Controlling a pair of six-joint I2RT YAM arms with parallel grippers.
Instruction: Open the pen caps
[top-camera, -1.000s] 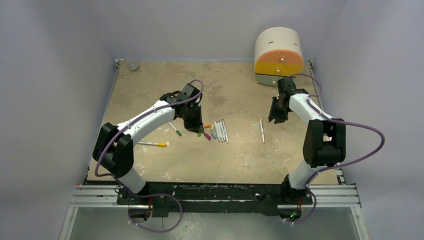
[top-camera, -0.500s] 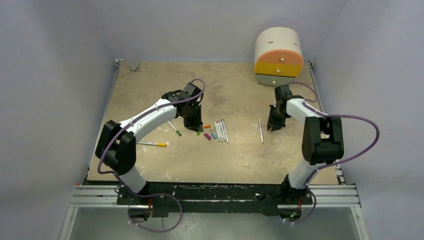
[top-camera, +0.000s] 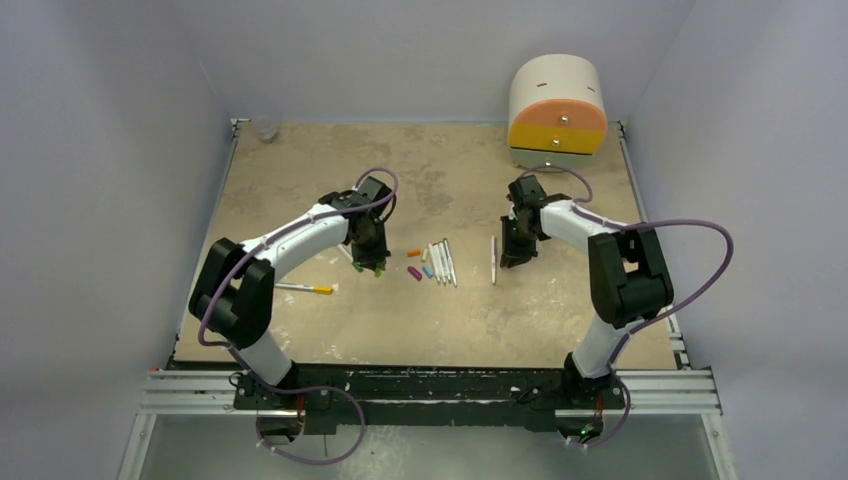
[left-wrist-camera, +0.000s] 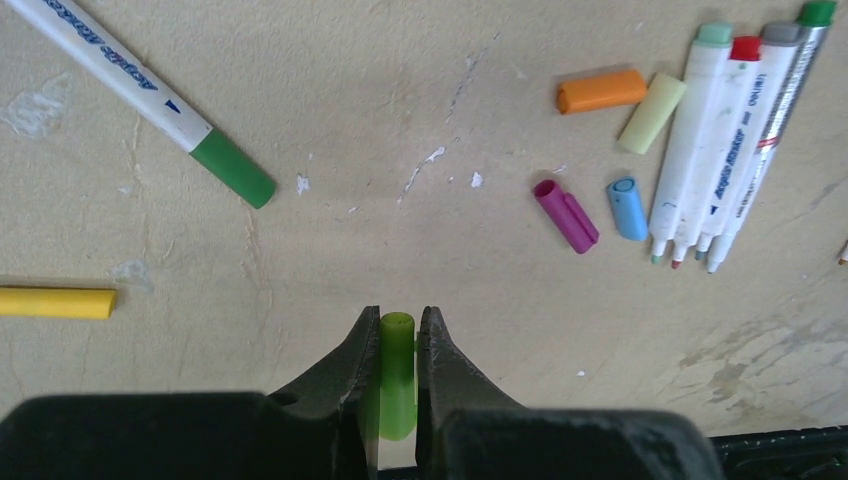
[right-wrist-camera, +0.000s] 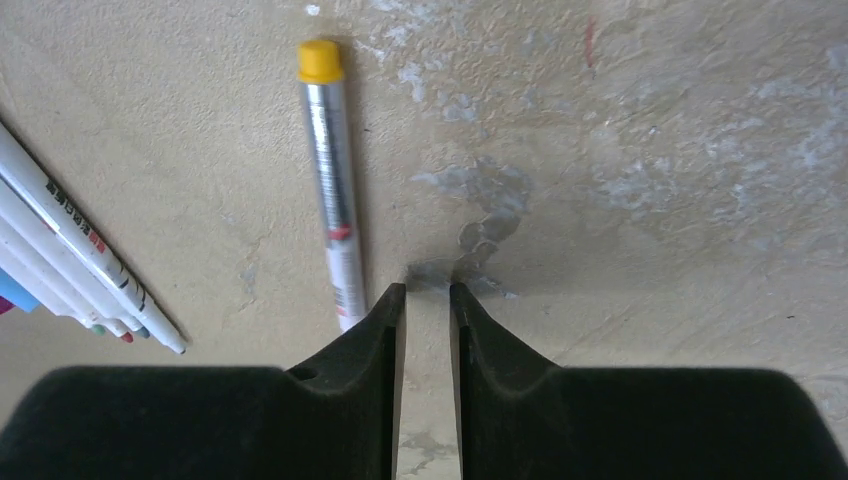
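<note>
My left gripper (left-wrist-camera: 397, 322) is shut on a light green pen cap (left-wrist-camera: 397, 345) and holds it just above the table, left of the loose caps; it also shows in the top view (top-camera: 377, 266). Orange (left-wrist-camera: 601, 91), pale yellow (left-wrist-camera: 652, 112), magenta (left-wrist-camera: 566, 215) and blue (left-wrist-camera: 627, 208) caps lie loose beside several uncapped pens (left-wrist-camera: 735, 120). A green-capped pen (left-wrist-camera: 150, 95) and a yellow-capped pen (left-wrist-camera: 55, 302) lie to the left. My right gripper (right-wrist-camera: 427, 292) is narrowly open and empty, right beside a silver pen with a yellow end (right-wrist-camera: 335, 200).
A round cream-and-orange drawer unit (top-camera: 557, 112) stands at the back right. A small clear object (top-camera: 265, 128) sits at the back left corner. The table (top-camera: 440, 330) is walled on three sides.
My right gripper has moved left and nearer, and the yellow-ended pen has shifted left alongside it. My left gripper has moved a little left with the green cap.
</note>
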